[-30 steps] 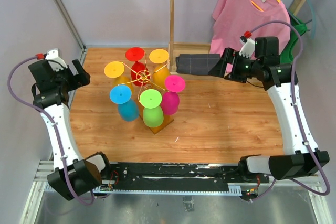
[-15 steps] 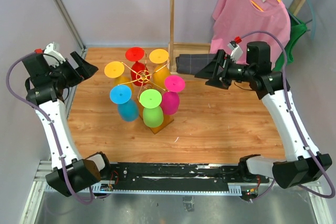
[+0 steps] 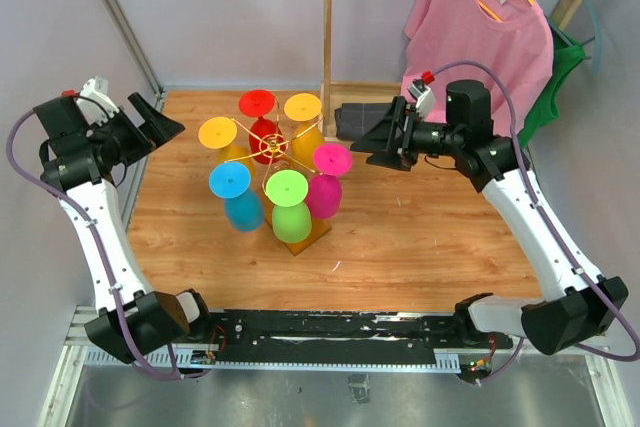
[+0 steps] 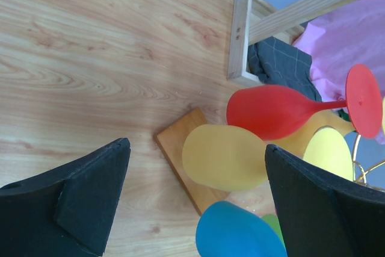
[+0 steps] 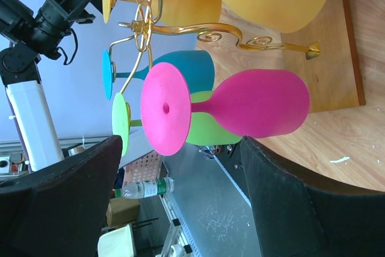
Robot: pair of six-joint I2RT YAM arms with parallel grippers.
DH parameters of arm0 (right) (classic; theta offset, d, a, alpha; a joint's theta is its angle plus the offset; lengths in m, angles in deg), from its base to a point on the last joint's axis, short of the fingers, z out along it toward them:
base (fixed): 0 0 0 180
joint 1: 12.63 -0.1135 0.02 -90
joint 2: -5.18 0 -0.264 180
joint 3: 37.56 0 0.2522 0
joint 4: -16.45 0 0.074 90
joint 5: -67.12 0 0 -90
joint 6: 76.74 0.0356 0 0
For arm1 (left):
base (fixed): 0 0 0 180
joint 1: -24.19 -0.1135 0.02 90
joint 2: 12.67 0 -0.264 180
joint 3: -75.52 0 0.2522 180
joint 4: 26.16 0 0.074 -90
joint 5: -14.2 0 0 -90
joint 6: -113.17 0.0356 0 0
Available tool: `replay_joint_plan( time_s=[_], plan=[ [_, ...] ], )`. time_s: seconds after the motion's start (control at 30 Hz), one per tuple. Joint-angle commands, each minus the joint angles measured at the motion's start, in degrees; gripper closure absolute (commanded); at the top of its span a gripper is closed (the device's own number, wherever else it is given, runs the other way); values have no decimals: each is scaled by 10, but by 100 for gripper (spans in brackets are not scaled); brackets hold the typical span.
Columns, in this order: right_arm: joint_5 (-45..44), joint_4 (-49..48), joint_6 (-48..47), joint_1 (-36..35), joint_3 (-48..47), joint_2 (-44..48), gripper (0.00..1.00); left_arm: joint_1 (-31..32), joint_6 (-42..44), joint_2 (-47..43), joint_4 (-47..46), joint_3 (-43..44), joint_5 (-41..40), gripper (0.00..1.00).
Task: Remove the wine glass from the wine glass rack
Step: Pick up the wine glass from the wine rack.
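- Right gripper [image 3: 375, 140] hangs with its black fingers spread wide and nothing between them — it sits just right of the magenta plastic wine glass [image 3: 327, 179], apart from it.
- From the right wrist camera, that magenta glass [image 5: 231, 111] fills the gap between the two dark fingers [image 5: 283, 209], hanging upside down from a curled arm of the gold wire rack [image 5: 180, 28].
- Left gripper [image 3: 155, 119] is likewise wide open and empty, held at the far left edge of the wooden table [image 3: 440, 237], well apart from the rack.
- Gold wire glass rack [image 3: 272, 145] stands on its rectangular wooden base [image 3: 310, 237] left of the table's middle.
- Six glasses hang from it: red [image 3: 259, 117], orange [image 3: 305, 119], yellow [image 3: 222, 137], blue [image 3: 236, 195], green [image 3: 290, 205] and the magenta one.
- Whether each foot sits fully in its spiral is hard to make out from above.
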Motion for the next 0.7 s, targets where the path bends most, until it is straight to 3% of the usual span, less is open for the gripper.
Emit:
replay_joint_plan(
  time_s=[0.0, 0.33, 0.67],
  plan=[
    [10, -31, 15, -10, 17, -3, 20, -8, -3, 8, 13, 36, 24, 1],
    [27, -94, 59, -27, 33, -15, 44, -8, -5, -4, 14, 25, 24, 1],
    [63, -127, 102, -33, 53, -16, 50, -8, -4, 5, 14, 23, 22, 1]
  ],
)
